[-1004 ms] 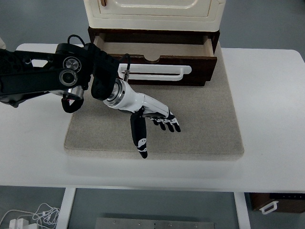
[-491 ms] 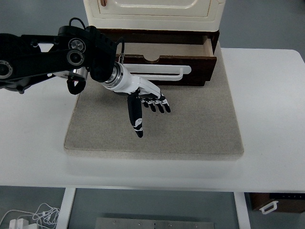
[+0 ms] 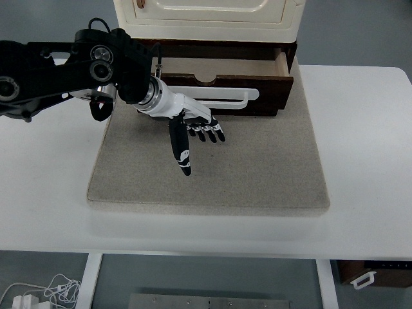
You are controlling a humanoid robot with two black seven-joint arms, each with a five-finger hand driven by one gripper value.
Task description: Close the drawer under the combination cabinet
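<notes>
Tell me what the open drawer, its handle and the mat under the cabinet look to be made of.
Drawer: dark brown wood or wood-look board, with a paler bare interior.
Handle: smooth glossy white bar, probably plastic or painted metal.
Mat: beige, matte, grainy texture, likely felt or woven fabric over a thick pad.

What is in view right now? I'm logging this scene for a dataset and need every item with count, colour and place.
Combination cabinet: one, cream, at the back centre above the drawer.
Drawer: one, dark brown, pulled open under the cabinet, seemingly empty inside.
Drawer handle: one, white bar across the drawer front.
Mat: one, beige-grey, under the cabinet, covering the table's middle.
Table: one, white.
Cables: white, on the floor at lower left.
Left hand: one, white with black fingers, open, over the mat just in front of the drawer.
Right arm: not in view.
</notes>
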